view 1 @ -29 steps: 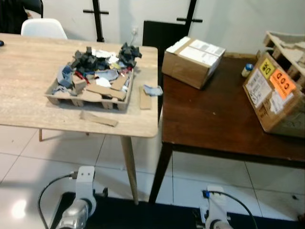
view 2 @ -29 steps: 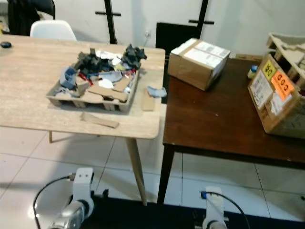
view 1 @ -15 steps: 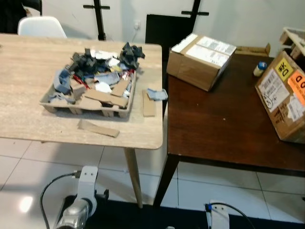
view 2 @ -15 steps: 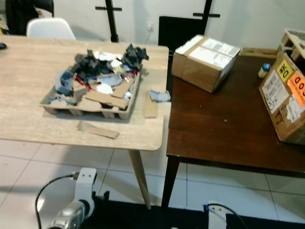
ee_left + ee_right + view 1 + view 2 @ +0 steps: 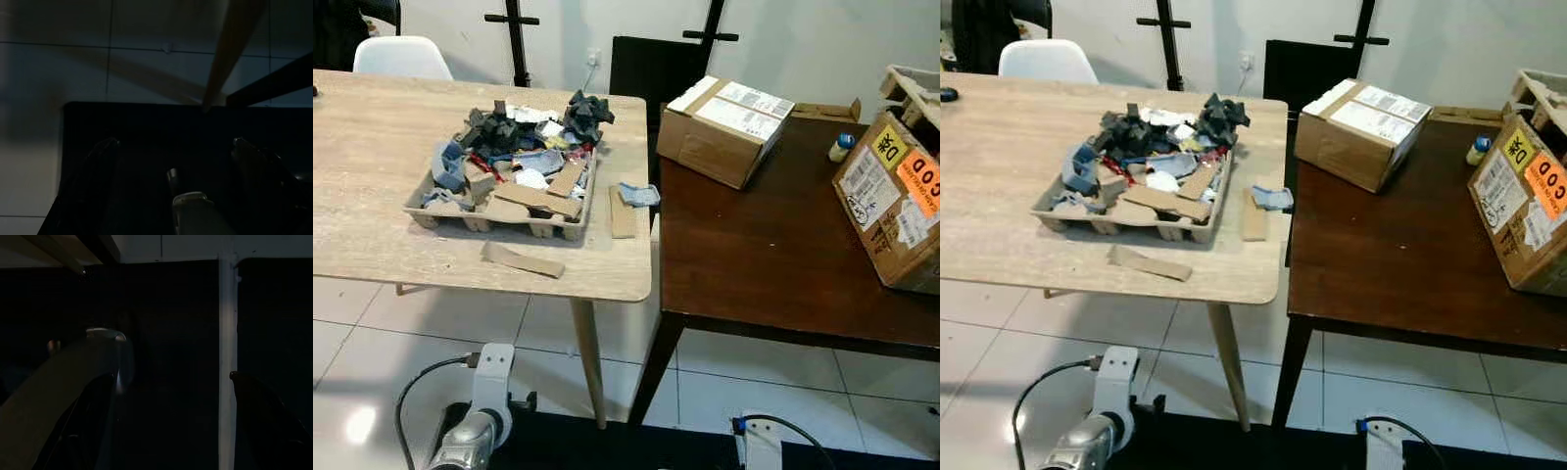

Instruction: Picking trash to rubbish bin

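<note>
A light wooden worktop stands against a dark brown worktop. On the dark one lies a sealed cardboard box with white labels, a small bottle to the right of it, and a larger carton with yellow and orange stickers at the right edge. A white chair stands behind the light worktop, above a white tiled floor.

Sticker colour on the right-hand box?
Orange sticker with black letters, plus yellow; right eye view.
</note>
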